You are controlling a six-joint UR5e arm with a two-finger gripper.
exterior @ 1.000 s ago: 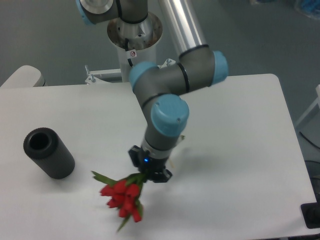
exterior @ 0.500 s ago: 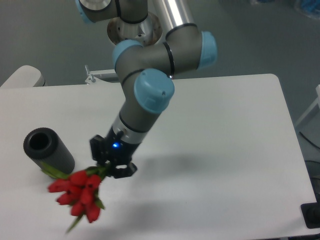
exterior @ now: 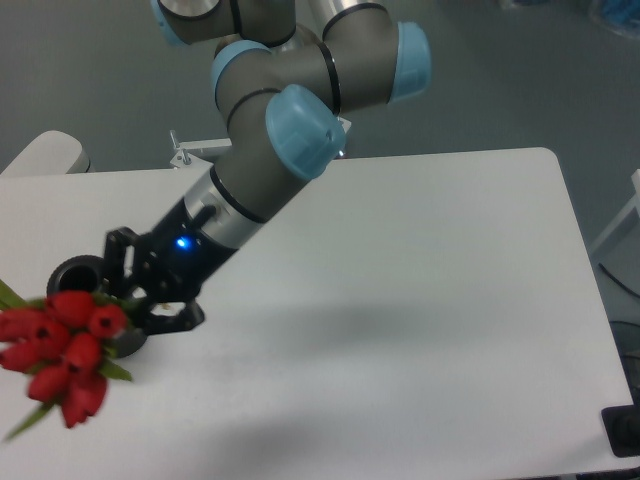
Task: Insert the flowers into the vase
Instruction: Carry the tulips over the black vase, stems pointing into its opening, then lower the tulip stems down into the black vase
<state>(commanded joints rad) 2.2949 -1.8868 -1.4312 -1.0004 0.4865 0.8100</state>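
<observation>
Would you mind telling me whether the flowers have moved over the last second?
Yes. The flowers have swung left across the table, carried by the gripper, and now overlap the vase.

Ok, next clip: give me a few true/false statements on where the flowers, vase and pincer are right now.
1. The pincer holds the flowers clear of the table. True.
2. The flowers stand upright inside the vase. False: they hang outside it, buds toward the camera's lower left.
3. The vase is partly hidden behind the pincer and flowers. True.
4. The vase sits near the table's right edge. False: it is at the left side.
5. The buds are yellow. False: red.
</observation>
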